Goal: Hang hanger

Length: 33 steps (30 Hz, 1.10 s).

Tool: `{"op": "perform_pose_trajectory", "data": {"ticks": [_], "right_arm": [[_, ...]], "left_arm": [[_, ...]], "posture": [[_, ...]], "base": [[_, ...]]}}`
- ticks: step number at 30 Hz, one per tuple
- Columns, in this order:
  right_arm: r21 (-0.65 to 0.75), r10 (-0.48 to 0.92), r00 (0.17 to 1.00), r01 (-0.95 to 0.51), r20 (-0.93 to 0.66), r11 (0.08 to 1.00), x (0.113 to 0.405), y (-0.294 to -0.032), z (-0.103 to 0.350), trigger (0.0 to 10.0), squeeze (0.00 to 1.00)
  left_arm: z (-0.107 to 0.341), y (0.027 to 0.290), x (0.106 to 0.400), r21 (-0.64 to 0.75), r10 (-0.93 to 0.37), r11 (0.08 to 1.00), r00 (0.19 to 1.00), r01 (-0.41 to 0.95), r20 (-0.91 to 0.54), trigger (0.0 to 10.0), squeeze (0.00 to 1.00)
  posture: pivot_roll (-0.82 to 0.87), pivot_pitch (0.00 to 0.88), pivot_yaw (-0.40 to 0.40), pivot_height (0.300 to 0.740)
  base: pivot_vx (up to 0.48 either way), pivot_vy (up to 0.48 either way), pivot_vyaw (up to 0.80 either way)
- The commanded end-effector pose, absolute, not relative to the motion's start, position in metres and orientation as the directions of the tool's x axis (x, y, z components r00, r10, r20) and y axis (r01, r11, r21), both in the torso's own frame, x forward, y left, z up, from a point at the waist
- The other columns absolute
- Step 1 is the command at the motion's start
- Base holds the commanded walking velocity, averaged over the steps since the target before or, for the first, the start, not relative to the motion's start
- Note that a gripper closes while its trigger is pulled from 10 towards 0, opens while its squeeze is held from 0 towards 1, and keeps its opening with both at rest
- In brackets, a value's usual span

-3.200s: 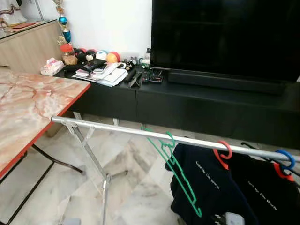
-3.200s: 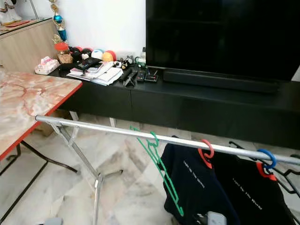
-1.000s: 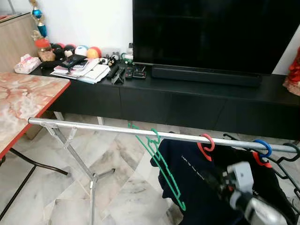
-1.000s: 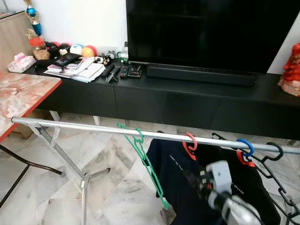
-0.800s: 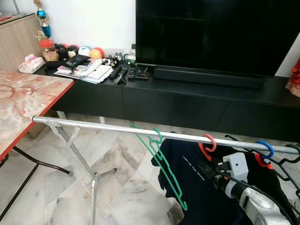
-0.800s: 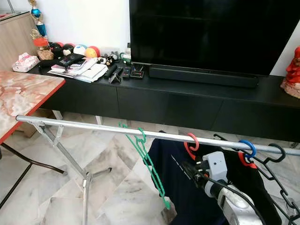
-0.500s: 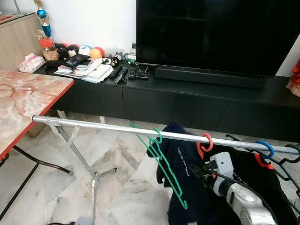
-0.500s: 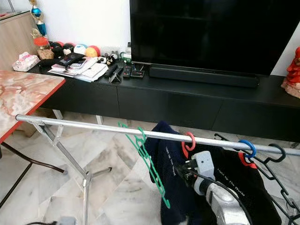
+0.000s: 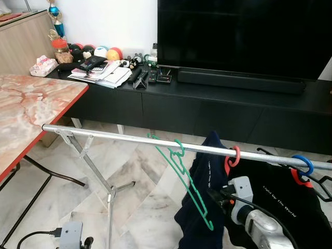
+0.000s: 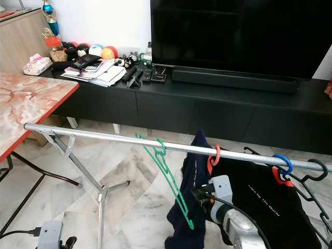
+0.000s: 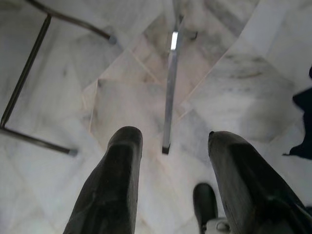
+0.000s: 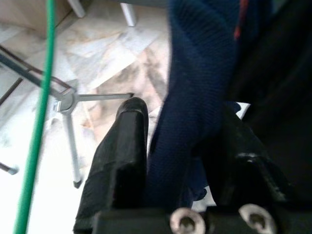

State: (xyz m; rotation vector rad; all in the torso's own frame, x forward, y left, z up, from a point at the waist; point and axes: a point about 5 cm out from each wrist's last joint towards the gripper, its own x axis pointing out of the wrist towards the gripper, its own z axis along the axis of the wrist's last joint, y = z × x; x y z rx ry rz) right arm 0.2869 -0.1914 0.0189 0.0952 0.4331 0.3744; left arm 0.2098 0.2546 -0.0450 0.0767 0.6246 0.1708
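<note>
Right fingers open around a loose fold of navy shirt (image 12: 195, 97), seemingly to drag its red hanger (image 9: 232, 156) along the rail (image 9: 119, 137); green hanger (image 9: 187, 181) already hooked there, bare; left fingers (image 11: 114, 185) spread, idle above the floor (image 11: 73, 97).

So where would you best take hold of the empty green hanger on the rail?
Take the green hanger by its long slanted side bar, below the hook, coming from the robot's left. It hangs edge-on and empty, with open floor on that side; the shirt and right claw crowd the other.
</note>
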Motion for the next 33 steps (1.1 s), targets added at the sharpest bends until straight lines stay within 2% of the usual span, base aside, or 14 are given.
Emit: {"op": "perform_pose_trajectory", "data": {"ticks": [1,3,10,19,25,33], "right_arm": [[0.161,0.338,0.851,-0.298,-0.401,0.941,0.282,-0.201,0.015,0.0,0.0],[0.148,0.312,0.868,-0.275,-0.386,0.95,0.282,-0.206,0.017,0.0,0.0],[0.134,0.277,0.89,-0.244,-0.362,0.96,0.278,-0.213,0.02,0.0,0.0],[0.127,0.264,0.898,-0.234,-0.352,0.964,0.268,-0.216,0.018,0.0,0.0],[0.164,0.232,0.941,-0.196,-0.246,0.967,0.276,-0.214,0.032,0.0,0.0],[0.198,0.187,0.973,-0.158,-0.139,0.967,0.268,-0.206,0.038,0.0,0.0]], "left_arm": [[-0.045,0.247,0.211,0.122,0.156,0.987,0.814,-0.105,-0.56,10.0,0.0],[-0.042,0.242,0.214,0.121,0.14,0.989,0.833,-0.088,-0.535,10.0,0.0],[-0.04,0.23,0.218,0.114,0.094,0.993,0.848,-0.041,-0.521,10.0,0.0],[-0.037,0.222,0.219,0.118,0.12,0.99,0.869,-0.071,-0.48,10.0,0.0],[-0.033,0.227,0.22,0.14,0.114,0.989,0.878,-0.054,-0.465,10.0,0.0],[-0.037,0.243,0.209,0.167,0.158,0.982,0.86,-0.086,-0.485,10.0,0.0]], "posture": [[-0.03,0.151,-0.012,0.74],[-0.04,0.181,-0.012,0.74],[-0.07,0.202,-0.005,0.74],[-0.04,0.165,-0.028,0.74],[-0.05,0.157,-0.015,0.74],[-0.06,0.134,0.015,0.74]], "base": [[0.0,0.0,0.0],[0.0,0.0,0.0],[0.0,0.0,0.0],[0.0,0.0,0.0],[0.0,0.0,0.0],[0.0,0.0,0.0]]}}
